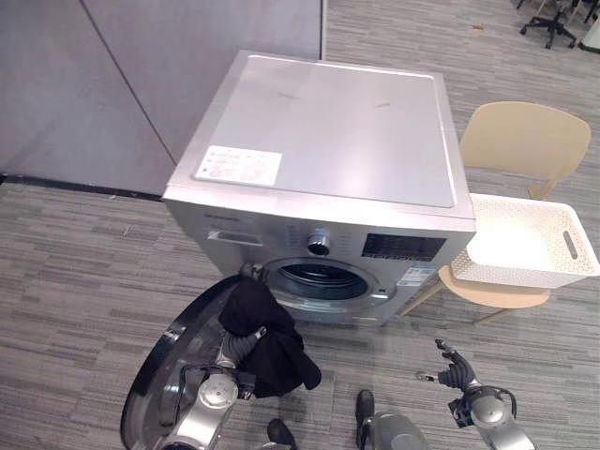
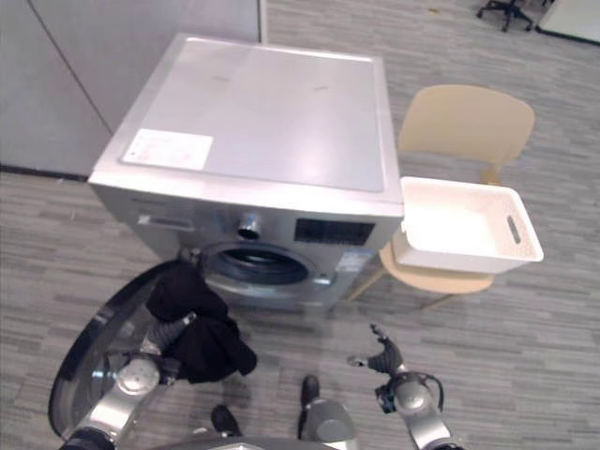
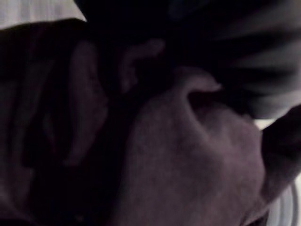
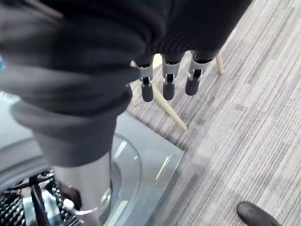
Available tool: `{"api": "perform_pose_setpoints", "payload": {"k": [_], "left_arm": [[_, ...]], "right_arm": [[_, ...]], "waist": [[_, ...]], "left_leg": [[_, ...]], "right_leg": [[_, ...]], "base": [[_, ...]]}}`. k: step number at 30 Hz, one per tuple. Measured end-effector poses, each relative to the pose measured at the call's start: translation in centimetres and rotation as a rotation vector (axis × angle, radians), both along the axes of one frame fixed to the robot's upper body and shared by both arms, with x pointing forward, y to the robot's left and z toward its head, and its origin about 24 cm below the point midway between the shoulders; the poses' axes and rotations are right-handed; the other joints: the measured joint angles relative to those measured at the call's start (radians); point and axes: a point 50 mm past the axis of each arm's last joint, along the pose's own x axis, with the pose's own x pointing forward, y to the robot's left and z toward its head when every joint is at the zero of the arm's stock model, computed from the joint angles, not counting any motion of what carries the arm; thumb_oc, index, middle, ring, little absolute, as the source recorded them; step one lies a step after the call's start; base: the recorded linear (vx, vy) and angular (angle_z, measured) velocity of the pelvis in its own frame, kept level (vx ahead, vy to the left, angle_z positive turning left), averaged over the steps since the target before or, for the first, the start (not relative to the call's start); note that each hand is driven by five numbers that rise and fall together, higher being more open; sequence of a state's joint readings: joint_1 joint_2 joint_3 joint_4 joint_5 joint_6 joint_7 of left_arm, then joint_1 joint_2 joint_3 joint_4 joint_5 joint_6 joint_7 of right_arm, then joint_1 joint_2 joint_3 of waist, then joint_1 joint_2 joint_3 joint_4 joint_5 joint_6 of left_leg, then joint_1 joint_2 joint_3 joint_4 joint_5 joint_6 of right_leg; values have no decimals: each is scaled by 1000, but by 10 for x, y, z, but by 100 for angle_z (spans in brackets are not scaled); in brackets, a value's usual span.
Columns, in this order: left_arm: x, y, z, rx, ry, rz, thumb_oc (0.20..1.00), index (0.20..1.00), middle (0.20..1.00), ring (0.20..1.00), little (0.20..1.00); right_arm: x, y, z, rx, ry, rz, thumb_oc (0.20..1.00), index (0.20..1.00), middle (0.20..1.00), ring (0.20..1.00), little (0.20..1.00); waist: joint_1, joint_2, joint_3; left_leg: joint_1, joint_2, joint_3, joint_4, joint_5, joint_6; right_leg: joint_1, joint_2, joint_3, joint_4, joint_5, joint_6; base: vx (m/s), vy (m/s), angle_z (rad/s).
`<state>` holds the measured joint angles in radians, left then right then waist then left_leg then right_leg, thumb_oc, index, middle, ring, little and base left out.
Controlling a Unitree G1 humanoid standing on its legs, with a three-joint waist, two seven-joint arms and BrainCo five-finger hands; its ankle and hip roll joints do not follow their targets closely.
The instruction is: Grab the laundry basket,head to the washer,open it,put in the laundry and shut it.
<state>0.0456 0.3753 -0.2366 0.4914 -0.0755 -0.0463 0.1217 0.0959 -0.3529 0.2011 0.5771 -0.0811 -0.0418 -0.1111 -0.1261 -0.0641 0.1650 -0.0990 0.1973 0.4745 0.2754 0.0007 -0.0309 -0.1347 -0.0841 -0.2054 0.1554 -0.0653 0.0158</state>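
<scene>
The silver front-loading washer point(image 1: 328, 131) stands ahead with its round drum opening point(image 1: 314, 279) uncovered. Its door point(image 1: 164, 361) is swung wide to the lower left. My left hand point(image 1: 239, 349) is just in front of the opening, wrapped in a black garment point(image 1: 272, 352) that bunches above it and hangs below; the same dark cloth point(image 3: 188, 155) lies right against the left wrist view. The white laundry basket point(image 1: 520, 272) rests on a beige chair point(image 1: 525, 136) right of the washer. My right hand point(image 1: 452, 371) hovers low at the right, open and holding nothing, its fingers point(image 4: 169, 87) straight.
A grey partition wall point(image 1: 141, 75) runs behind the washer on the left. An office chair point(image 1: 553, 21) stands far back at the right. The beige chair's legs point(image 4: 164, 106) stand on grey carpet near my right hand.
</scene>
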Motion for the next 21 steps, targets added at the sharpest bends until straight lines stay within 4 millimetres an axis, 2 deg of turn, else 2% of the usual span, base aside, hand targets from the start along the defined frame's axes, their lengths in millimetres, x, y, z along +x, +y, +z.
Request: {"api": "perform_pose_setpoints", "payload": {"k": [1,2,3,4,5,6,7,8,9,10,11,12,13,14,15,16,17,18,19,20,21], "left_arm": [[-1,1,0,1,-1,16,200,200,200,200,200],[-1,2,0,2,-5,22,200,200,200,200,200],[3,1,2,2,-16,21,200,200,200,200,200],[6,-1,4,0,-28,21,200,200,200,200,200],[16,-5,10,-10,-64,23,200,200,200,200,200],[32,-8,21,-37,-124,31,200,200,200,200,200],[42,-11,30,-42,-172,26,200,200,200,200,200],[50,-13,36,-42,-201,20,200,200,200,200,200],[52,-14,39,-39,-216,25,200,200,200,200,200],[53,-15,40,-31,-228,23,200,200,200,200,200],[52,-15,39,-28,-226,25,200,200,200,200,200],[54,-13,40,-19,-224,26,200,200,200,200,200],[58,-13,42,-17,-233,37,200,200,200,200,200],[65,-15,49,-14,-261,33,200,200,200,200,200],[81,-21,67,-14,-333,21,200,200,200,200,200],[94,-24,85,-14,-407,18,200,200,200,200,200],[101,-26,95,-17,-442,19,200,200,200,200,200],[104,-33,99,-69,-463,38,200,200,200,200,200],[107,-37,105,-123,-504,78,200,200,200,200,200],[114,-43,118,-202,-559,119,200,200,200,200,200],[118,-48,126,-248,-583,136,200,200,200,200,200]], "right_arm": [[3,-1,2,0,-10,-6,1000,1000,1000,1000,1000],[7,-4,4,-8,-22,-10,1000,1000,1000,1000,1000],[13,-8,8,-25,-35,-12,1000,1000,1000,1000,1000],[17,-13,11,-41,-48,-15,1000,1000,1000,1000,1000],[18,-18,13,-47,-49,-28,1000,1000,1000,1000,1000],[21,-19,14,-37,-57,-41,1000,1000,1000,1000,1000],[27,-15,15,-27,-77,-49,1000,1000,1000,1000,1000],[34,-10,17,-18,-91,-52,1000,1000,1000,1000,1000],[42,-4,18,-11,-101,-38,1000,1000,1000,1000,1000],[54,-2,26,-10,-143,-24,1000,1000,1000,1000,1000],[65,1,35,-17,-187,-3,1000,1000,1000,1000,1000],[70,4,39,-10,-204,1,1000,1000,1000,1000,1000],[73,8,41,4,-214,2,1000,1000,1000,1000,1000],[76,11,43,22,-228,-1,1000,1000,1000,1000,1000],[77,13,46,35,-242,-2,1000,1000,1000,1000,1000],[82,16,53,54,-281,-10,1000,1000,1000,1000,1000],[90,20,60,62,-313,-8,1000,1000,1000,1000,1000],[97,23,70,65,-355,-4,1000,1000,1000,1000,1000],[106,28,83,72,-418,5,1000,1000,1000,1000,1000],[116,35,102,87,-507,15,1000,1000,1000,1000,1000],[120,39,112,105,-556,21,1000,1000,1000,1000,1000]], "waist": [[6,3,1],[14,8,6],[21,5,8],[20,6,9],[20,-4,17],[20,-8,46],[22,-1,80],[17,4,118],[40,13,151],[61,12,165],[73,40,186],[71,30,210],[58,29,234],[42,24,256],[29,20,289],[28,18,304],[26,4,322],[30,4,322],[36,14,327],[33,14,328],[31,12,328]], "left_leg": [[-31,26,-44,79,0,0],[-73,35,-125,151,-11,-6],[-104,4,-231,166,-47,-36],[-130,-35,-297,150,-62,-48],[-155,-51,-321,81,-63,-48],[-185,-49,-322,-32,-56,-46],[-246,-64,-362,-100,-51,-47],[-269,-87,-380,-121,-40,-34],[-296,-129,-402,-147,-36,-11],[-325,-144,-364,-112,-31,28],[-338,-139,-312,-73,-32,35],[-350,-155,-298,-55,25,67],[-375,-169,-287,-30,5,50],[-393,-193,-283,-12,3,55],[-447,-225,-286,33,-8,63],[-505,-237,-284,71,-24,71],[-530,-251,-277,100,-32,82],[-567,-251,-274,146,-42,88],[-626,-239,-275,212,-67,82],[-715,-232,-267,293,-101,91],[-773,-223,-253,346,-127,102]], "right_leg": [[8,15,18,-2,0,-9],[15,23,36,-6,5,-32],[10,26,55,-7,2,-44],[7,22,63,-12,2,-44],[6,22,68,-21,2,-46],[3,22,67,-24,3,-46],[-20,27,80,-27,2,-44],[-27,35,89,-35,13,-28],[-107,35,167,33,8,-17],[-204,39,225,138,-6,4],[-272,61,238,218,-33,5],[-298,48,247,255,-78,12],[-333,27,251,293,-92,12],[-358,6,250,323,-109,19],[-439,-24,255,419,-146,-18],[-513,-27,256,512,-171,-47],[-531,-28,261,533,-191,-43],[-574,-22,267,578,-209,-46],[-644,-12,262,671,-213,-53],[-740,-3,261,752,-226,-75],[-791,2,261,777,-228,-81]], "base": [[-36,-28,-58],[-23,15,-62],[39,69,-50],[30,98,-34],[26,203,-10],[-14,325,-6],[-120,479,-7],[-215,506,-71],[-186,346,-132],[-34,234,-188],[44,86,-159],[8,110,-103],[-60,21,-39],[-103,4,8],[-107,-36,27],[-158,-106,37],[-148,-131,19],[-166,-180,1],[-142,-188,-1],[-106,-148,11],[-70,-122,29]]}}
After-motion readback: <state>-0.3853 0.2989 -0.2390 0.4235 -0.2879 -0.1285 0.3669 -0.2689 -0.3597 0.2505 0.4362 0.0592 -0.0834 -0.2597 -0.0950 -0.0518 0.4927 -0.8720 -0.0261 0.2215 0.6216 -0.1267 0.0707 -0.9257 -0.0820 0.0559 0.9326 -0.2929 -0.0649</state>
